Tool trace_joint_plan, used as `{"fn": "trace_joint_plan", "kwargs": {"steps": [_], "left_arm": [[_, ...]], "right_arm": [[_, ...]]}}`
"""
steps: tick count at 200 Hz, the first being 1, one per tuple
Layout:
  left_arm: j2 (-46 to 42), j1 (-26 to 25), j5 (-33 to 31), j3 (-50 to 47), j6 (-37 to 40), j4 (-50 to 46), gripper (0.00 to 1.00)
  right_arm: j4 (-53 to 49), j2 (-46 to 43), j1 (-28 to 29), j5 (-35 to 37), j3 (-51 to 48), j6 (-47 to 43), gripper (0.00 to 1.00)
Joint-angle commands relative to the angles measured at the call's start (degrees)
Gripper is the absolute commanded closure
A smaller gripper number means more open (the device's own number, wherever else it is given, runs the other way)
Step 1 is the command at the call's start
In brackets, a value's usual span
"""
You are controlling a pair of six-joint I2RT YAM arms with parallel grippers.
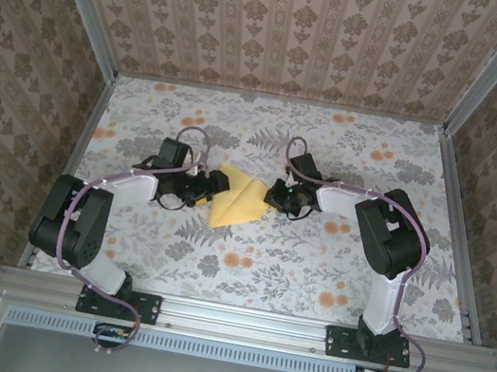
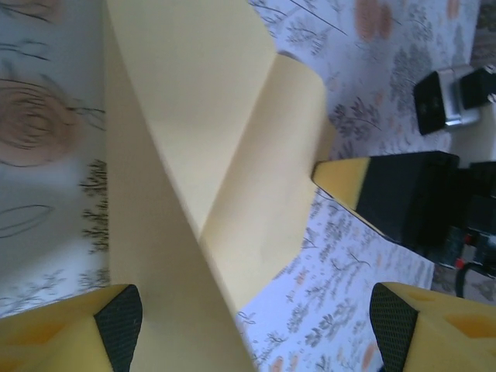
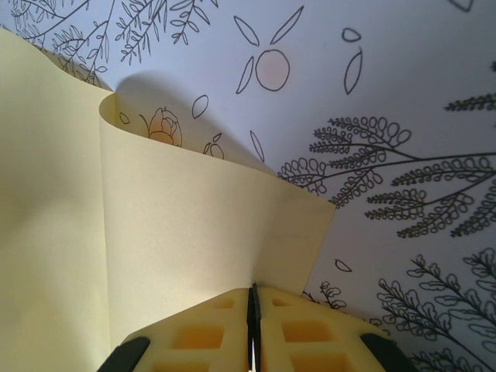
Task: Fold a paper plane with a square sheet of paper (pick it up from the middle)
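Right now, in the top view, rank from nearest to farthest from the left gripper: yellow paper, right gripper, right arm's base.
1. yellow paper, beside the left gripper.
2. right gripper, across the paper.
3. right arm's base, near right corner.

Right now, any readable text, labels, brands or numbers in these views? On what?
None readable. The square sheet of paper is plain yellow; the tablecloth bears only flower and leaf drawings, the walls only a repeating ornament. The left hand and the right hand carry no legible marking.
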Motion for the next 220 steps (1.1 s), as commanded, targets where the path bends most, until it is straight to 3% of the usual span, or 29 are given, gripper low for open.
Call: {"fn": "trace_joint_plan", "kwargs": {"steps": [1,52,136,186,220], "left_arm": [[-1.20,-2.10,4.82,0.02,1.44,2.78,0.19],[1.20,-8.44,5.02,2.07,2.06,3.55,0.19],[2.73,-11.48,6.82,4.37,3.31,3.51,0.20],[-3.30,-7.31,-3.22,1.03,1.44,-0.21,0.34],[-8.42,0.37,-10.34,-3.82,-1.82,-3.26,0.45]], "right_arm": [[-4.34,1.68,0.31,0.79,0.31,-1.04,0.89],[-3.66,-3.92,-0.33,-0.67,0.08,-2.21,0.87],[-2.99,-16.49,-0.88,5.75,-4.60,-3.89,0.82],[-4.33,-13.23,3.04,4.37,-0.35,-4.81,0.85],[-5.57,-5.78,9.54,3.48,5.78,-4.19,0.91]]}}
